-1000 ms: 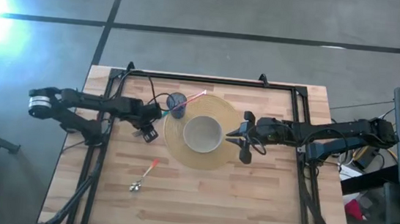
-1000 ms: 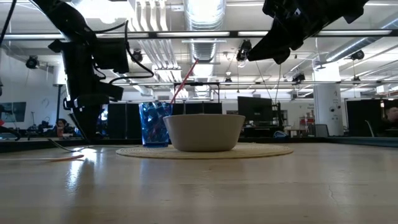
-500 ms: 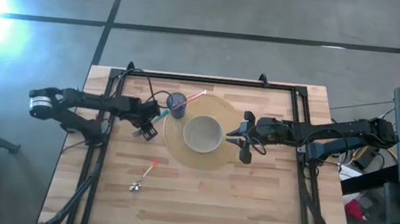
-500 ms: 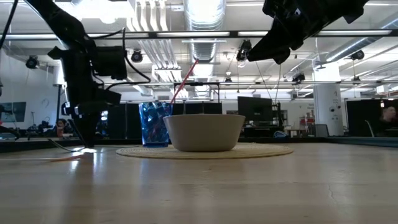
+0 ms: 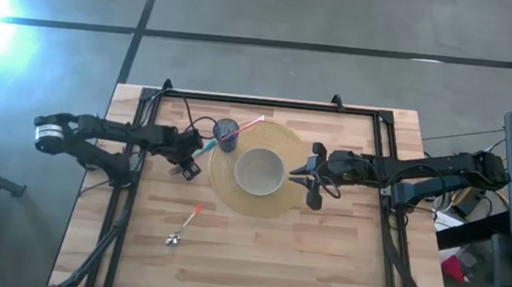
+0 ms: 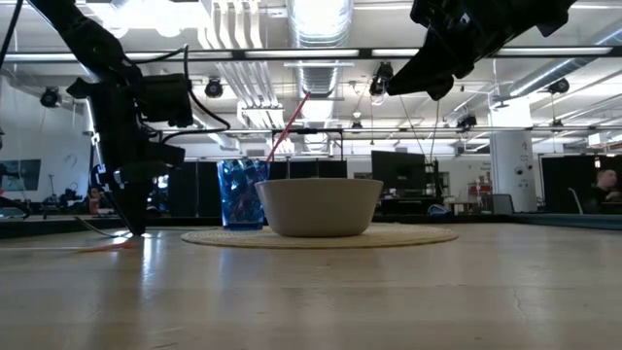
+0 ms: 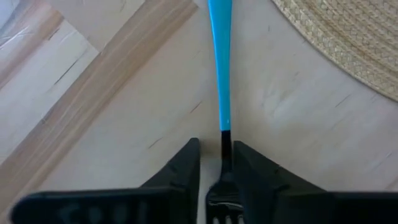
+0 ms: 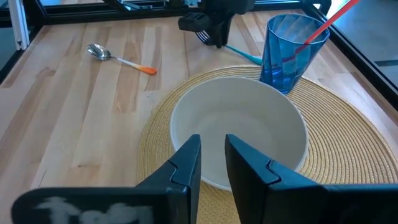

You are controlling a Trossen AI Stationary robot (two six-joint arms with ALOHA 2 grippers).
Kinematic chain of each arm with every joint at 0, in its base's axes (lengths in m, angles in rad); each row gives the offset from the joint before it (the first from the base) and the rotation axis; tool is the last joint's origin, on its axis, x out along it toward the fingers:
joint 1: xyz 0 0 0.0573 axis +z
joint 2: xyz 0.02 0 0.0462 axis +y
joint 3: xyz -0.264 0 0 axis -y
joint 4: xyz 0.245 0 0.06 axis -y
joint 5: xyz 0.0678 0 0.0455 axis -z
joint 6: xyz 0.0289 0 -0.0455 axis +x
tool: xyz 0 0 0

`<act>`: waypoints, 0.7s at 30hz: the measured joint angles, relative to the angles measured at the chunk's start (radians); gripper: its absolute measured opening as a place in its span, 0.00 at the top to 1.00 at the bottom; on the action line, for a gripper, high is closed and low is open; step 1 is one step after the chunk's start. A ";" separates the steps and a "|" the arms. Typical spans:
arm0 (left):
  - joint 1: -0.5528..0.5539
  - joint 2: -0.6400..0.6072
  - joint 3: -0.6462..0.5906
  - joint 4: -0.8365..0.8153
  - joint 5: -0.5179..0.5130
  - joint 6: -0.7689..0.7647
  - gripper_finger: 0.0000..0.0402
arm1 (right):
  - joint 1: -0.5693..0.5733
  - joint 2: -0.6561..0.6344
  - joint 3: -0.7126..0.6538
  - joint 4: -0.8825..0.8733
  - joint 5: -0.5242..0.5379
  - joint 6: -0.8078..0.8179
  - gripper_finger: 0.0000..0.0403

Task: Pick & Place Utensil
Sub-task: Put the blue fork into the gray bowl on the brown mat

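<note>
The left arm reaches in low from the table's left edge, wrist bent down so the left gripper (image 5: 190, 163) points at the boards just outside the round woven straw placemat (image 5: 280, 205). Its wrist cam shows the two dark fingers (image 7: 180, 171) on either side of the neck of a fork with a turquoise plastic handle (image 7: 219, 62) — tines back betw. the fingers, handle running straight ahead along the wood twd the mat's edge. There's still a gap between the left finger and the fork, so they're not clamped on it. The fork lies flat on the table. The right arm comes in from the right side, held above the table, its right gripper (image 5: 310, 176) hovering just short of the white round ceramic bowl (image 5: 259, 171); its fingers (image 8: 186, 163) stand a narrow gap apart w/ nothing betw. them. The right wrist cam looks into the bowl — nothing visible inside — and beyond it sees a blue faceted plastic cup (image 8: 291, 51) w/ a red straw (image 8: 328, 22) leaning out. Bowl and cup both stand on the mat, the cup between the bowl and the left gripper. A metal spoon with an orange handle (image 5: 184, 224) lies on bare wood, well apart from both grippers. The low view shows the left gripper's tips down at the tabletop.
</note>
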 joint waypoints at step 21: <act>0.000 -0.045 0.001 -0.027 0.027 -0.039 0.99 | 0.000 0.000 0.000 0.000 0.000 0.002 0.81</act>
